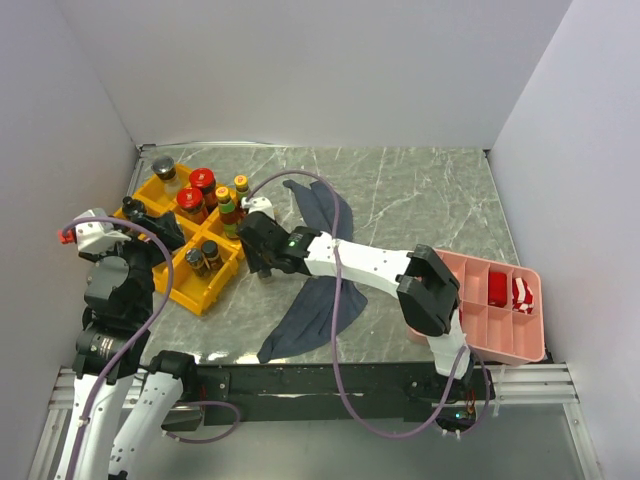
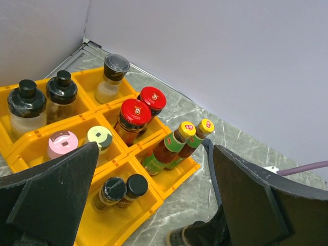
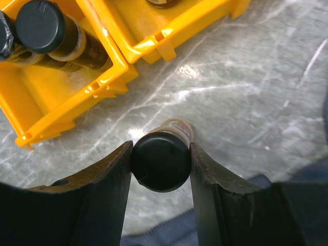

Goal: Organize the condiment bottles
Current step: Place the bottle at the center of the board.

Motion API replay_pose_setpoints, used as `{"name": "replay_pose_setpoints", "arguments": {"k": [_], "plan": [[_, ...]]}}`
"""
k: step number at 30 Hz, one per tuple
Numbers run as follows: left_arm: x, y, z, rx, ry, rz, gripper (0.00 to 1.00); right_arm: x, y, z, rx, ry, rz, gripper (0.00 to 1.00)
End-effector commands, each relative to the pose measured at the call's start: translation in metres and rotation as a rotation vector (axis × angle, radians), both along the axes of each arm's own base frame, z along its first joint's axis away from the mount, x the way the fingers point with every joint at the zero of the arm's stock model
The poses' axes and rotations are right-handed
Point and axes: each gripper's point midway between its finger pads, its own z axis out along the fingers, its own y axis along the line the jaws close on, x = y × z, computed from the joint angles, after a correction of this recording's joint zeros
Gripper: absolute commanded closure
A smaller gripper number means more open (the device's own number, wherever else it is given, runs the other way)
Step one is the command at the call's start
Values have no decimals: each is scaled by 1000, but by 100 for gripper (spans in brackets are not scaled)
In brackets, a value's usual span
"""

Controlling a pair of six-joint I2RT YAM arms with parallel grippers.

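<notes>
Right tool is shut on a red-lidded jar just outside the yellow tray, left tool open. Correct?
No. The right tool holds a black-capped bottle, not a red-lidded jar; the right wrist view shows it. The rest stands: just outside the yellow tray, left tool open.

The cap of the small bottle (image 3: 161, 160) between the fingers (image 3: 97, 189) of the right gripper (image 3: 161, 149) is smooth, matt black plastic. The fingers themselves are a duller, faintly grainy black. Beyond them the yellow tray (image 3: 115, 72) is glossy moulded plastic. It stands on a table (image 3: 246, 92) whose polished, marble-patterned grey top throws glare. Under the gripper lies soft, matt grey-blue cloth (image 1: 318, 300).
</notes>
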Motion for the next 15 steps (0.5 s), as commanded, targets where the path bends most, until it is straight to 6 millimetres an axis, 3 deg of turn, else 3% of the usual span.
{"name": "replay_pose_setpoints", "arguments": {"k": [1, 8, 15], "plan": [[1, 5, 7, -7, -26, 31, 1, 10, 18, 12, 87, -62, -39, 55], [3, 5, 6, -4, -25, 31, 1, 7, 19, -14, 51, -34, -53, 49], [3, 11, 5, -1, -17, 60, 1, 7, 12, -17, 18, -35, -67, 40]]}}
